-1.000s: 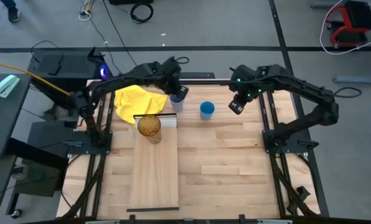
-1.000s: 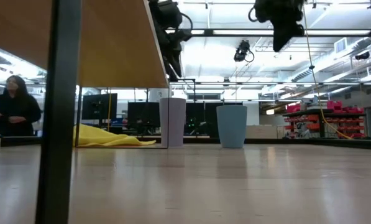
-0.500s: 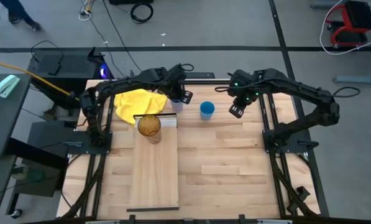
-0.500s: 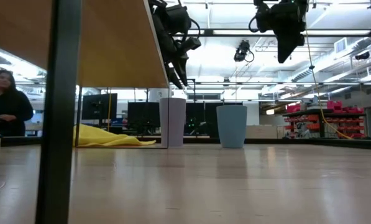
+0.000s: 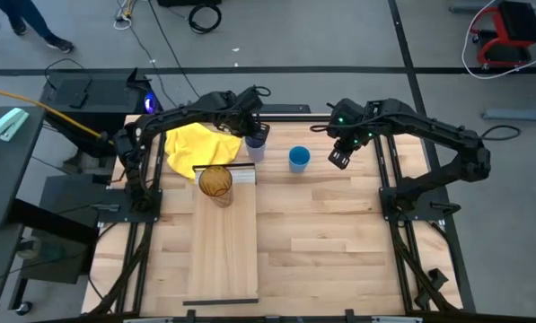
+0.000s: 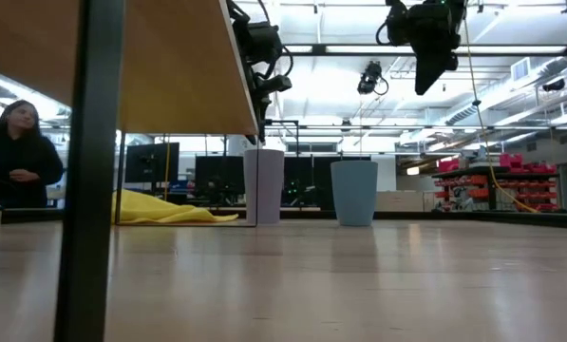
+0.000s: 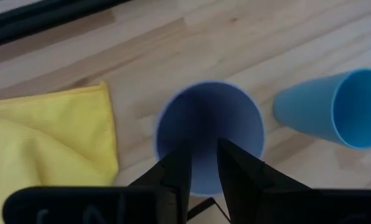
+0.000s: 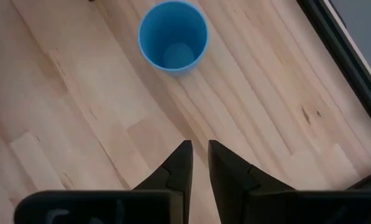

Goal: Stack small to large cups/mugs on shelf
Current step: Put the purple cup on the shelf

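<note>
The pale lavender-blue cup (image 5: 254,151) stands upright on the table at the far end of the shelf (image 5: 223,242). It also shows in the left wrist view (image 7: 210,118). My left gripper (image 7: 204,155) hangs above the cup's mouth, shut with a narrow gap, touching nothing. The bright blue cup (image 5: 298,159) stands upright to its right. My right gripper (image 5: 338,160) is shut and empty, up in the air right of the blue cup (image 8: 173,37). The amber cup (image 5: 215,182) stands on the shelf's far end beside the white ridged strip (image 5: 242,176).
A yellow cloth (image 5: 196,144) lies on the table left of the lavender cup. In the low view the shelf (image 6: 169,66) stands raised above the table on a dark leg (image 6: 93,190). A person (image 6: 17,152) stands beyond the table.
My left gripper has shifted slightly above the lavender cup, coming down a little. My right gripper has come down a little and moved slightly toward the blue cup. The cups have stayed where they were.
</note>
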Motion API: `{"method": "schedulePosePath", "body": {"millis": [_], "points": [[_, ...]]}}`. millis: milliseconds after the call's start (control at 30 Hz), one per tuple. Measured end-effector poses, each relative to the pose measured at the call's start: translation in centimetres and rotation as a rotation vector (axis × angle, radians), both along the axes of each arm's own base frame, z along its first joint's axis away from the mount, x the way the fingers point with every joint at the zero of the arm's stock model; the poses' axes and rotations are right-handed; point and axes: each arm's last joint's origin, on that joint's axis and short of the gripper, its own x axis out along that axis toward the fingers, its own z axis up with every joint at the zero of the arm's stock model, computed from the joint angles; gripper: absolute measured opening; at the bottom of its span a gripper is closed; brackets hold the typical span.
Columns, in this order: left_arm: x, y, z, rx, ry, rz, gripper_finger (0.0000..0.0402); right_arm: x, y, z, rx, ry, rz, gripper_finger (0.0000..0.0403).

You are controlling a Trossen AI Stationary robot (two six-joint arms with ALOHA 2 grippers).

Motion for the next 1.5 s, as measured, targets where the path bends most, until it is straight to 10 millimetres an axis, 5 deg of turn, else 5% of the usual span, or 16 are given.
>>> {"method": "schedulePosePath", "body": {"millis": [700, 1500], "points": [[-1.3, 0.6, -0.9, -0.037, 0.120, 0.091, 0.0087, 0.2, -0.1, 0.1, -0.020, -0.014, 0.034, 0.0058], [0.0, 1.1, -3.3, -0.126, 0.120, 0.065, 0.0084, 0.3, -0.1, 0.1, -0.029, -0.026, 0.044, 0.0058]]}}
